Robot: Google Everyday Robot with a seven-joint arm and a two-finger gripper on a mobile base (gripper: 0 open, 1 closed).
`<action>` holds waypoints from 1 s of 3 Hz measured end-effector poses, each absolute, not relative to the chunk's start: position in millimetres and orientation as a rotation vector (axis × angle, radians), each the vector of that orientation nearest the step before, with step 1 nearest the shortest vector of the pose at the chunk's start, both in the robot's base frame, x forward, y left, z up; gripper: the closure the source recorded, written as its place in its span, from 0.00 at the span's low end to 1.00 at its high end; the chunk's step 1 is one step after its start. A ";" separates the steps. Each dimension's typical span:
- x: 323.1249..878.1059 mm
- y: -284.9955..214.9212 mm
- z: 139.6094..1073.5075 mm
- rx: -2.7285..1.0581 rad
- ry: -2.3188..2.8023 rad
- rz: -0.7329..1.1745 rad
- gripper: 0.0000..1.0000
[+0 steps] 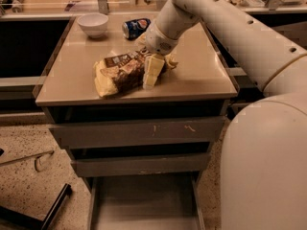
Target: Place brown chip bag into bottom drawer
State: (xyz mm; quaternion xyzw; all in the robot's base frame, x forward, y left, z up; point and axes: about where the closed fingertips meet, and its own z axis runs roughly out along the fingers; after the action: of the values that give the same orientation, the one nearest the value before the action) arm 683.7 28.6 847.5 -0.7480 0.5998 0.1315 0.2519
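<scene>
The brown chip bag (121, 73) lies on its side on the tan cabinet top (201, 71), dark brown with pale yellow ends. My gripper (151, 71) reaches down from the upper right and sits on the bag's right end, one pale finger (152, 72) lying across it. The bottom drawer (144, 202) is pulled out at the foot of the cabinet, its grey floor bare.
A blue soda can (135, 27) lies on its side at the back of the top, and a white bowl (93, 24) stands at the back left. Two closed grey drawer fronts (139, 132) sit above the open drawer. A dark bar (53, 207) lies on the floor at left.
</scene>
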 end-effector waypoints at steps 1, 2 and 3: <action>683.6 28.6 847.2 -2.035 1.632 0.359 0.20; 683.6 28.7 847.2 -2.035 1.632 0.359 0.44; 681.5 29.4 845.9 -2.038 1.642 0.358 0.67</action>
State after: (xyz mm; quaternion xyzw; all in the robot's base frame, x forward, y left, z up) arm 681.5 29.4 845.9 -0.7476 0.6022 0.1313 0.2475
